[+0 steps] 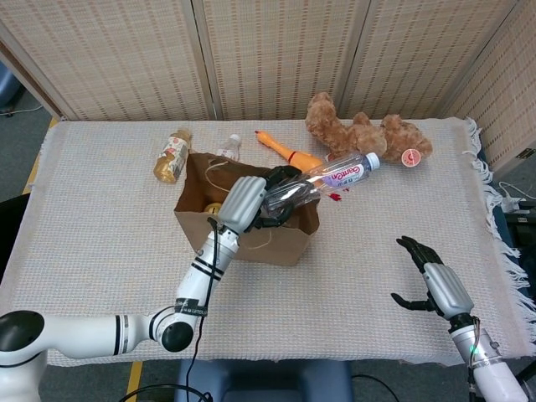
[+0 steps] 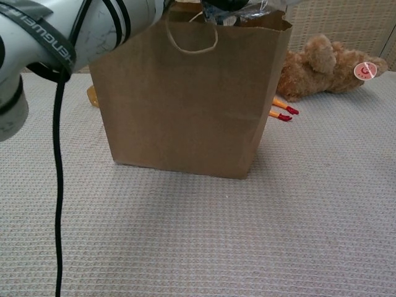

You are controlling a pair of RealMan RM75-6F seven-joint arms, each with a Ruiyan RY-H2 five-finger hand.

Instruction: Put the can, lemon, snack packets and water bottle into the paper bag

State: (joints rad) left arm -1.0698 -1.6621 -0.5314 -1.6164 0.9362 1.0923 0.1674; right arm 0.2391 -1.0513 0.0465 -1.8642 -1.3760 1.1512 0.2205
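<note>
My left hand (image 1: 261, 201) grips the base end of a clear water bottle (image 1: 331, 176) with a pink label, held slanted over the open mouth of the brown paper bag (image 1: 251, 243), its white cap pointing right and beyond the bag's rim. In the chest view the bag (image 2: 185, 99) fills the middle, and the hand with the bottle's lower part (image 2: 238, 9) shows just above its top edge. Something yellow (image 1: 213, 208), round like the lemon, lies inside the bag. My right hand (image 1: 431, 280) hovers open over the table at the right front, far from the bag.
Behind the bag lie a tea bottle (image 1: 171, 156), a small bottle (image 1: 229, 149), an orange rubber chicken (image 1: 289, 152) and a brown teddy bear (image 1: 368, 134). The bear (image 2: 325, 68) and the chicken's red feet (image 2: 281, 112) show right of the bag in the chest view.
</note>
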